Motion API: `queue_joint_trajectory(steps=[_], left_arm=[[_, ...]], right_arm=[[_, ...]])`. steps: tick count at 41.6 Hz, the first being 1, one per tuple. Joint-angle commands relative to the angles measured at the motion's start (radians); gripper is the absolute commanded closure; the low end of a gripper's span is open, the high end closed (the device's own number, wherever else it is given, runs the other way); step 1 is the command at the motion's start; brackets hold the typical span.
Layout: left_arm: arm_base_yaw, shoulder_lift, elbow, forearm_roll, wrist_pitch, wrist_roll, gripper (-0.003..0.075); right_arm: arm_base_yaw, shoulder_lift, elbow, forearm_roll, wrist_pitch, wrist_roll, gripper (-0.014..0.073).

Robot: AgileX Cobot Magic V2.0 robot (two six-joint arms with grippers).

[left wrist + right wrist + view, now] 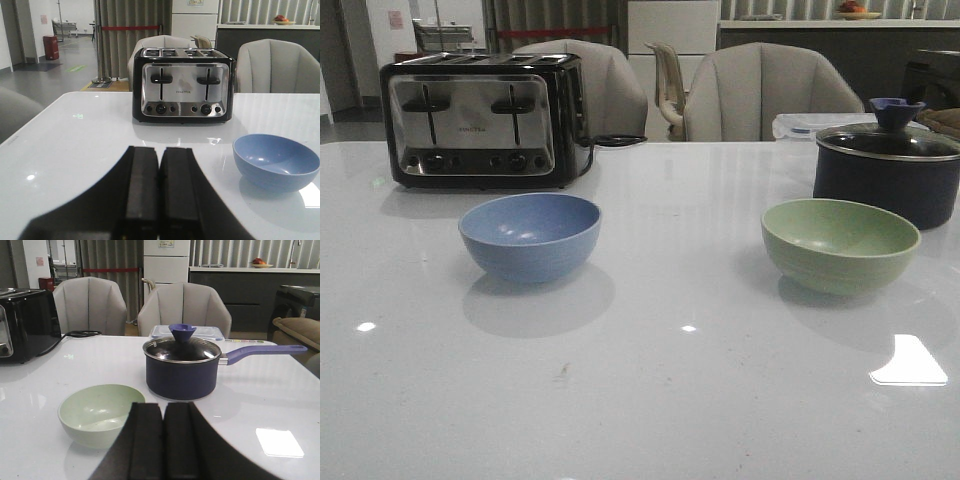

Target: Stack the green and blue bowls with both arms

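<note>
Left to right on the glossy white table (650,400): black-and-steel toaster (485,120) at the far left, and in front of it the blue bowl (531,236), matte, round, upright, standing alone. We see a wide bare stretch of tabletop between it and the green bowl (840,245), same shape, upright, just in front of the navy lidded pot (887,170); whether they touch is hard for us to call from the front, though the right wrist view shows a gap. The pot is cut off at the front view's right edge. Neither arm shows in the front view. Left gripper (159,200) has its fingers pressed together, nothing between them, the blue bowl off to one side. Right gripper (163,442) likewise clenched and empty, partly hiding the green bowl's rim.
</note>
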Motion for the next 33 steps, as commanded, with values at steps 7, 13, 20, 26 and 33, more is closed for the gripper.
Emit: queue_joint_trajectory(steps=[7, 13, 20, 26, 33], left_arm=[[-0.002, -0.019, 0.021, 0.000, -0.108, -0.005, 0.0620], [-0.002, -0.019, -0.017, 0.000, -0.204, -0.005, 0.0620], [-0.002, -0.011, -0.185, -0.024, -0.156, -0.005, 0.0620], [-0.002, 0.046, -0.380, -0.025, -0.061, -0.005, 0.0620], [-0.002, 0.178, -0.611, -0.027, 0.133, -0.005, 0.0620]], right_arm=[[0.001, -0.021, -0.003, -0.008, -0.099, -0.001, 0.0551], [0.001, -0.021, -0.058, -0.008, -0.079, -0.001, 0.0551], [0.001, -0.011, -0.247, -0.008, 0.024, -0.001, 0.0551], [0.001, 0.072, -0.460, -0.008, 0.148, -0.001, 0.0551], [0.001, 0.224, -0.657, -0.008, 0.290, -0.001, 0.0551]])
